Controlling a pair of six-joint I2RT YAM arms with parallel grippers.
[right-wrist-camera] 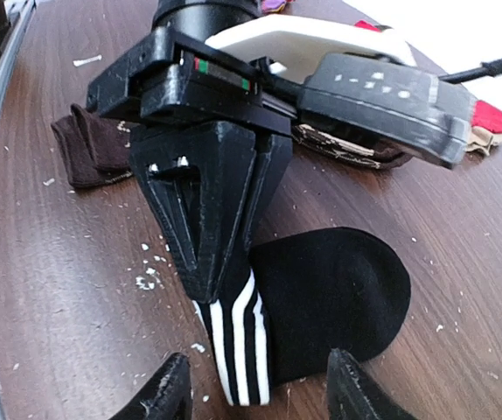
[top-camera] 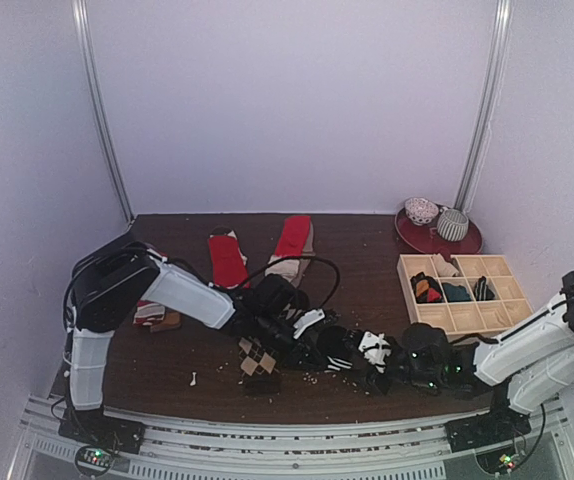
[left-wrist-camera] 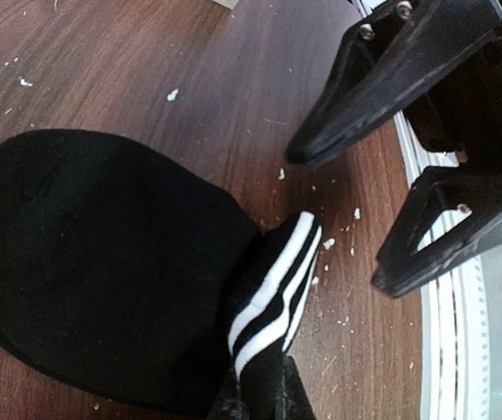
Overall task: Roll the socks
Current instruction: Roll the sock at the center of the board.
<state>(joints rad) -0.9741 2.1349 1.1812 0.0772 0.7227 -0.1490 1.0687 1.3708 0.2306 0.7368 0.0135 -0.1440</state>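
A black sock with white stripes (right-wrist-camera: 330,289) lies flat on the brown table near its front edge; it also shows in the top view (top-camera: 372,352) and the left wrist view (left-wrist-camera: 102,262). My left gripper (left-wrist-camera: 260,398) is shut on its striped cuff and lifts that end; its fingers (right-wrist-camera: 212,227) point down onto the cuff. My right gripper (right-wrist-camera: 260,389) is open, one finger on each side of the cuff end, close to the sock; its fingers (left-wrist-camera: 391,96) face the left gripper. The grippers meet at the table's front middle, left (top-camera: 352,352) and right (top-camera: 392,372).
Two red socks (top-camera: 227,258) (top-camera: 292,245) lie at the back. A brown argyle sock (top-camera: 257,358) lies left of the grippers, another sock pile (top-camera: 157,315) at far left. A wooden grid tray (top-camera: 465,318) and a red plate (top-camera: 412,238) stand at right. White crumbs dot the table.
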